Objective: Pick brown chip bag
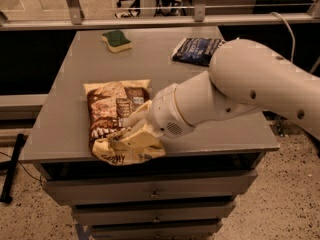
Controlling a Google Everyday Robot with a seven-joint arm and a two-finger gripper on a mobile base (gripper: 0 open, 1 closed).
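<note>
The brown chip bag (106,110) lies on the front left part of the grey table (165,76), dark brown in the middle with cream-yellow ends. Its near end is crumpled and bunched up at the table's front edge. My gripper (136,129) comes in from the right on a thick white arm (240,89) and sits over the bag's near right part. Its cream fingers (134,117) press into the crinkled foil with the bag bunched between them. The arm hides part of the bag's right edge.
A smaller dark blue bag (196,50) lies at the back right of the table. A green and yellow sponge (116,39) lies at the back left. Drawers (155,195) sit under the tabletop. A metal rail (150,20) runs behind the table.
</note>
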